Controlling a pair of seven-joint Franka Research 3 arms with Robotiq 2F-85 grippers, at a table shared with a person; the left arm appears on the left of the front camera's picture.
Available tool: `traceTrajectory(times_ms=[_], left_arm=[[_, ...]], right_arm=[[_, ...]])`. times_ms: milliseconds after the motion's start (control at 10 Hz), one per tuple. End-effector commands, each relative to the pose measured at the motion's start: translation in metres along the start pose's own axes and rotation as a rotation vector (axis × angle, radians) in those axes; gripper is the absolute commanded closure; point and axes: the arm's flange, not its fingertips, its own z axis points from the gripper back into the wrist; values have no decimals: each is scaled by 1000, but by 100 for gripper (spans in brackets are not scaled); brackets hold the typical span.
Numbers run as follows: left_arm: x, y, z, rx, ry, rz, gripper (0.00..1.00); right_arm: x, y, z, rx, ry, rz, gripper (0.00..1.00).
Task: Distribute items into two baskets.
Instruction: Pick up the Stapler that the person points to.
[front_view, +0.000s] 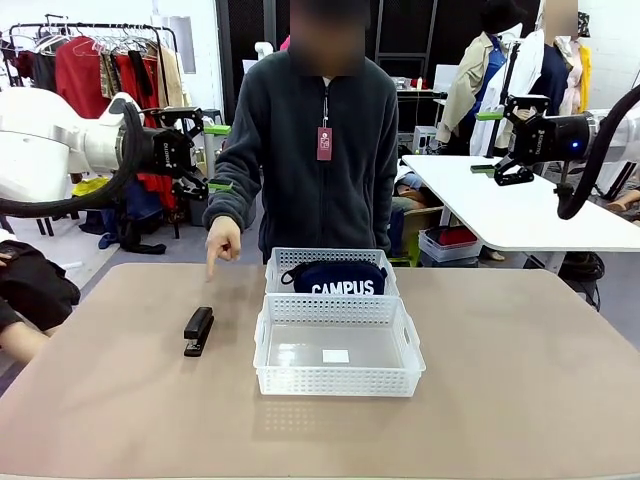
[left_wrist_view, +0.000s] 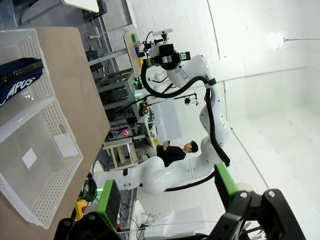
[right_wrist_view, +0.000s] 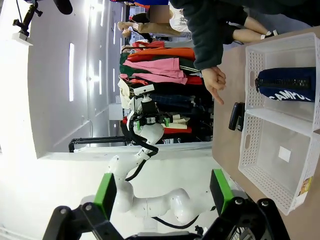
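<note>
Near basket (front_view: 338, 381), mid-worktop (front_view: 500, 380): holds nothing but a small white label (front_view: 336, 356) on its floor; the black stapler (front_view: 198, 330) lies flat on the worktop just left of it, apart from its wall. Far basket (front_view: 274, 268) sits butted against the near basket's back rim and holds the navy CAMPUS pouch (front_view: 335, 277); left of it, beyond the stapler, the person's hand (front_view: 222, 243) points a finger down. About as far back as the near basket, but well above it, left end effector (front_view: 218, 157) and right end effector (front_view: 486, 142) hang either side, fingers apart, gripping nothing.
</note>
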Motion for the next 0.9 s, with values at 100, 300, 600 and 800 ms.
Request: traceTrajectory(times_ms=[100,300,600,800], left_arm=[[-1,-2,0,-1,-1,-3,0],[-1,-2,0,-1,-1,-3,0],[-1,-2,0,-1,-1,-3,0],[-1,-2,0,-1,-1,-3,0]], right_arm=[[-2,1,0,0,2,1,0],[-2,1,0,0,2,1,0],[-2,1,0,0,2,1,0],[-2,1,0,0,2,1,0]])
